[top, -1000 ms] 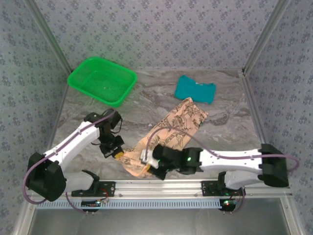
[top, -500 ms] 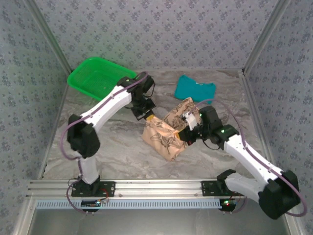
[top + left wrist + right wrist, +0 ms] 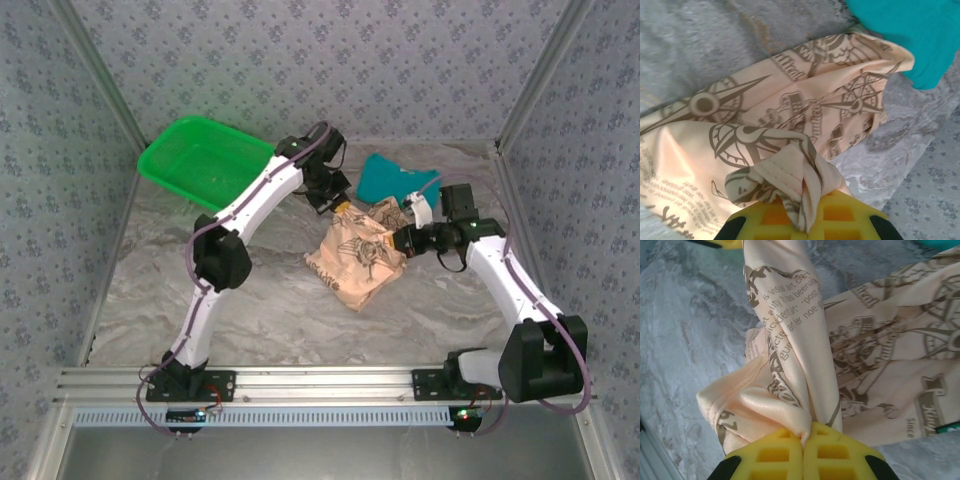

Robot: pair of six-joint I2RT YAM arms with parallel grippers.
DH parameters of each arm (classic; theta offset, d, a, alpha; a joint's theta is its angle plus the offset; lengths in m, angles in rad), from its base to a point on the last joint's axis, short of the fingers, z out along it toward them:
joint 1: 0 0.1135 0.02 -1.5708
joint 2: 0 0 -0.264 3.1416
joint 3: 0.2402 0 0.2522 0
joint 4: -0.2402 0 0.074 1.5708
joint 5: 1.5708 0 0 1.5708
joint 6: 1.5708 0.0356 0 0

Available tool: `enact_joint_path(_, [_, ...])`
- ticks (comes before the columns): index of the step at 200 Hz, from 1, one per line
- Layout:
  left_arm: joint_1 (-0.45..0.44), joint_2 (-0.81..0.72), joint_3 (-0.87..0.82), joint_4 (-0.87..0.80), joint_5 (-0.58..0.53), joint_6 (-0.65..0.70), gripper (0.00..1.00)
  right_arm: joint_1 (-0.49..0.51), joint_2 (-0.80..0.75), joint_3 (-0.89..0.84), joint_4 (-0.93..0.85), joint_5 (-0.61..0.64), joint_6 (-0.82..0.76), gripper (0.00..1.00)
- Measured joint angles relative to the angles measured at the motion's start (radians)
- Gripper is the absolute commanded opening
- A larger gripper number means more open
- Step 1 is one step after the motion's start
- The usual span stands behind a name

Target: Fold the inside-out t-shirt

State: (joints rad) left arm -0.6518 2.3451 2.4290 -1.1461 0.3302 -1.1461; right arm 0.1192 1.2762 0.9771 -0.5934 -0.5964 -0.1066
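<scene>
Top view: shot from above and behind the arm bases, angled down, wide enough for the whole table. Left wrist view: shot at close range, aimed down onto the t-shirt. Right wrist view: equally close, aimed at the same t-shirt. Shared across all three: that t-shirt.

Green plastic basket: far left on the marbled tabletop. Teal folded garment: far, right of centre, well apart from the basket.

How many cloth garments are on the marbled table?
2. The peach-beige t-shirt with brown compass prints is mid-table, pinched by the left gripper and right gripper; the plain teal folded garment lies behind it. Any beneath would be hidden.
</scene>
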Motion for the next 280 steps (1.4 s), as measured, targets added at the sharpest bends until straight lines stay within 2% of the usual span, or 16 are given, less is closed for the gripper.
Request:
enact_joint_path(24, [-0.004, 0.088, 0.13, 0.032, 0.022, -0.008, 0.0, -0.06, 0.033, 0.048, -0.014, 0.006, -0.003, 0.0])
enact_joint_path(55, [-0.005, 0.143, 0.178, 0.141, 0.052, -0.043, 0.0, -0.131, 0.108, 0.1, -0.002, 0.005, 0.006, 0.0])
enact_joint_path(63, [-0.005, 0.161, 0.189, 0.178, 0.061, -0.056, 0.12, -0.147, 0.137, 0.109, 0.007, 0.005, 0.013, 0.0])
enact_joint_path(69, [-0.005, 0.178, 0.197, 0.208, 0.069, -0.066, 0.26, -0.158, 0.166, 0.116, 0.02, 0.005, 0.021, 0.0])
enact_joint_path(79, [-0.005, 0.212, 0.213, 0.259, 0.08, -0.078, 0.44, -0.175, 0.219, 0.124, 0.043, 0.01, 0.033, 0.0])
enact_joint_path(91, [-0.005, 0.253, 0.232, 0.304, 0.085, -0.093, 0.59, -0.19, 0.283, 0.131, 0.066, 0.02, 0.051, 0.0])
enact_joint_path(101, [-0.004, 0.28, 0.234, 0.33, 0.083, -0.084, 0.62, -0.204, 0.344, 0.141, 0.08, 0.032, 0.069, 0.13])
enact_joint_path(110, [-0.001, 0.297, 0.233, 0.333, 0.072, -0.078, 0.63, -0.217, 0.402, 0.157, 0.087, 0.049, 0.089, 0.3])
enact_joint_path(116, [0.001, 0.303, 0.231, 0.333, 0.066, -0.064, 0.64, -0.224, 0.441, 0.173, 0.087, 0.065, 0.103, 0.37])
enact_joint_path(139, [0.019, 0.289, 0.191, 0.336, 0.047, -0.003, 0.65, -0.251, 0.56, 0.24, 0.105, 0.139, 0.154, 0.43])
enact_joint_path(158, [0.047, 0.211, 0.056, 0.335, 0.024, 0.077, 0.64, -0.257, 0.569, 0.246, 0.113, 0.204, 0.203, 0.49])
enact_joint_path(183, [0.07, 0.033, -0.228, 0.349, -0.034, 0.219, 0.62, -0.232, 0.5, 0.23, 0.127, 0.292, 0.278, 0.51])
enact_joint_path(206, [0.051, -0.14, -0.512, 0.389, -0.073, 0.369, 0.61, -0.166, 0.345, 0.145, 0.125, 0.362, 0.344, 0.53])
enact_joint_path(236, [-0.016, -0.209, -0.736, 0.441, -0.088, 0.516, 0.6, -0.036, 0.169, 0.036, 0.084, 0.448, 0.452, 0.53])
enact_joint_path(258, [-0.069, -0.21, -0.836, 0.48, -0.104, 0.587, 0.55, 0.009, 0.165, -0.029, 0.101, 0.444, 0.5, 0.49])
enact_joint_path(280, [-0.109, -0.238, -0.876, 0.527, -0.117, 0.62, 0.5, 0.045, 0.263, -0.051, 0.134, 0.429, 0.506, 0.41])
